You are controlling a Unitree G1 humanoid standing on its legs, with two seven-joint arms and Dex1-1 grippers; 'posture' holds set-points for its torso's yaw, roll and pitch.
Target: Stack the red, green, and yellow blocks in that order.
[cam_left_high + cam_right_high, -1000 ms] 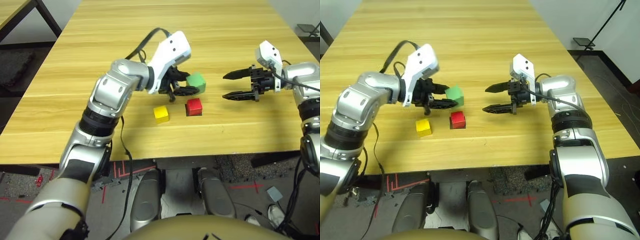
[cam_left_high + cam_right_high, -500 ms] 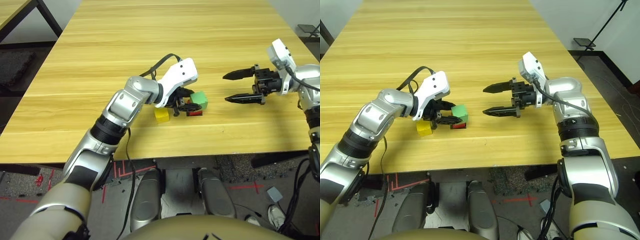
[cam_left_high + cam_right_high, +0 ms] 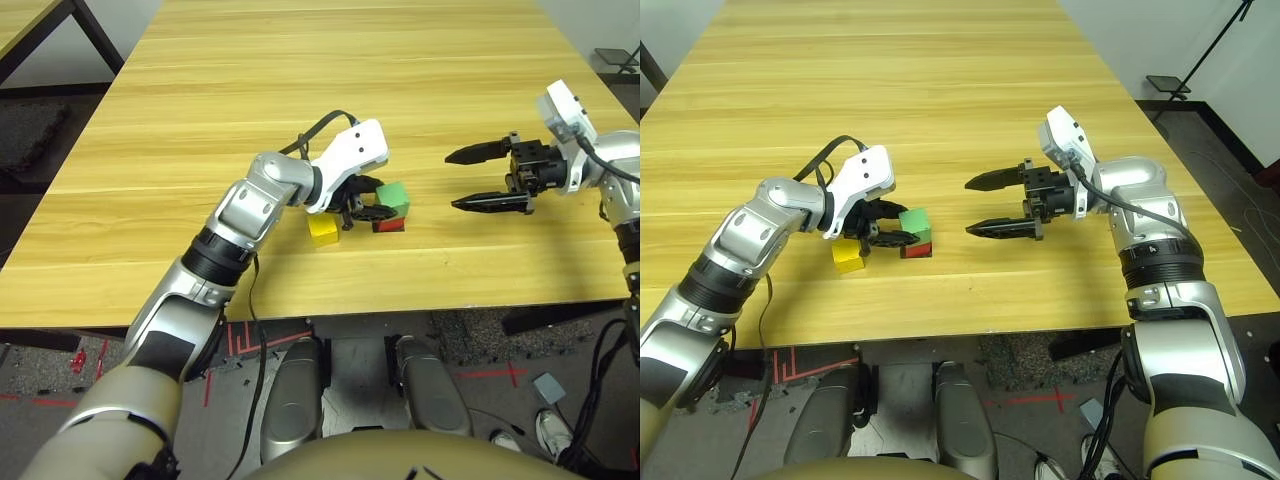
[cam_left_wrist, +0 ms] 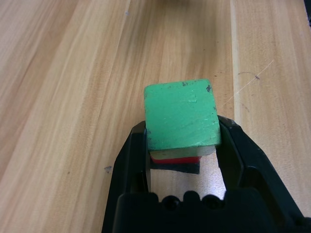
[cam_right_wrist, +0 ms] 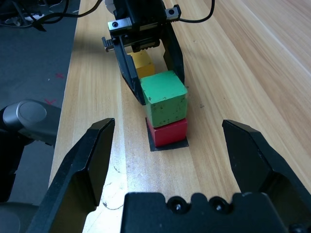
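A long table [image 3: 300, 80] of pale, striped wood grain fills the scene, with dark floor past its edges. Near the front edge, the left gripper [image 3: 902, 228] is clamped on the green block [image 5: 163, 97], which sits on the red block [image 5: 167, 132] over a black patch [image 5: 170, 144]; the yellow block [image 3: 322, 230] lies just beside them. The right gripper [image 3: 985, 206] hovers well apart, fingers spread wide.

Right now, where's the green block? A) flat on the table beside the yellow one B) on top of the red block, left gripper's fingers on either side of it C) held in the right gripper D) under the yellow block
B: the green block sits on the red block, with the left gripper closed around it, while the yellow block lies apart on the table and the right gripper hangs open.
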